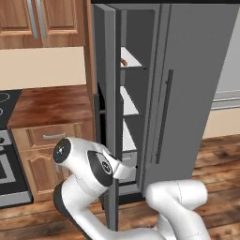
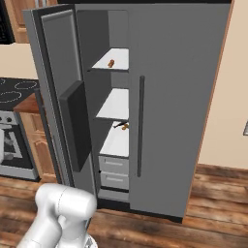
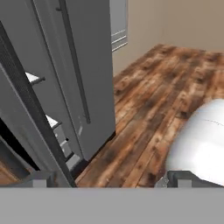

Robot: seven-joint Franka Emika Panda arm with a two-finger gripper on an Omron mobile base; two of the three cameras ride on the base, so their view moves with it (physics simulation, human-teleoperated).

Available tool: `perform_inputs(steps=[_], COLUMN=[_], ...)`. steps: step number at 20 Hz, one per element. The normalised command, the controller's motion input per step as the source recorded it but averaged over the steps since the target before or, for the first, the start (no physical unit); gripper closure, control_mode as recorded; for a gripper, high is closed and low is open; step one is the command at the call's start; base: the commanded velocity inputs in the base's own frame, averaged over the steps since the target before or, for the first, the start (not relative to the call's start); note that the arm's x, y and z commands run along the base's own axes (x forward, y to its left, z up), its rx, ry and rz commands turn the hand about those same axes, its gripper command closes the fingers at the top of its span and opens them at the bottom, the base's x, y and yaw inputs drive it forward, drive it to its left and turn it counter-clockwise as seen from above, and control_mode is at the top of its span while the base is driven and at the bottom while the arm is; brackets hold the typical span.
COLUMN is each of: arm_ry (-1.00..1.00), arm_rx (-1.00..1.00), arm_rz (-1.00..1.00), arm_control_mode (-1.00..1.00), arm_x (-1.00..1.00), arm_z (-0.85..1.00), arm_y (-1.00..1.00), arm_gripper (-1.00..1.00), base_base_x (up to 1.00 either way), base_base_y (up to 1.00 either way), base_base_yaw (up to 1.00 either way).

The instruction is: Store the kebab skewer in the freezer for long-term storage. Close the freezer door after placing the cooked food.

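The freezer door, with its black dispenser panel, stands wide open to the left. The kebab skewer, a tiny brown piece on a thin dark stick, lies on the third white shelf inside. In the left base view I see the door edge-on, with my arm bent low beside it and the hand partly covering that edge. My gripper is open, its fingertips far apart with nothing between them. It sits by the door's upright free edge.
Another small brown item rests on the top shelf. Two grey drawers sit below the shelves. The plain fridge door with its bar handle is shut. A stove and a wooden counter stand left. Wood floor lies right.
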Motion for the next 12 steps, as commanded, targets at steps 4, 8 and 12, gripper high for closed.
perform_inputs(steps=[4,8,12], arm_ry=[-0.27,-0.09,0.02], arm_rx=[-0.18,-0.06,-0.02], arm_rz=[-0.33,-0.15,0.0], arm_control_mode=[-1.0,-1.0,-1.0], arm_x=[0.65,0.63,0.82], arm_z=[-0.24,0.0,-0.02], arm_y=[0.61,0.54,0.06], arm_gripper=[-1.0,-1.0,-1.0], base_base_x=[0.0,0.0,0.0], base_base_y=[0.0,0.0,0.0], base_base_yaw=[0.0,0.0,0.0])
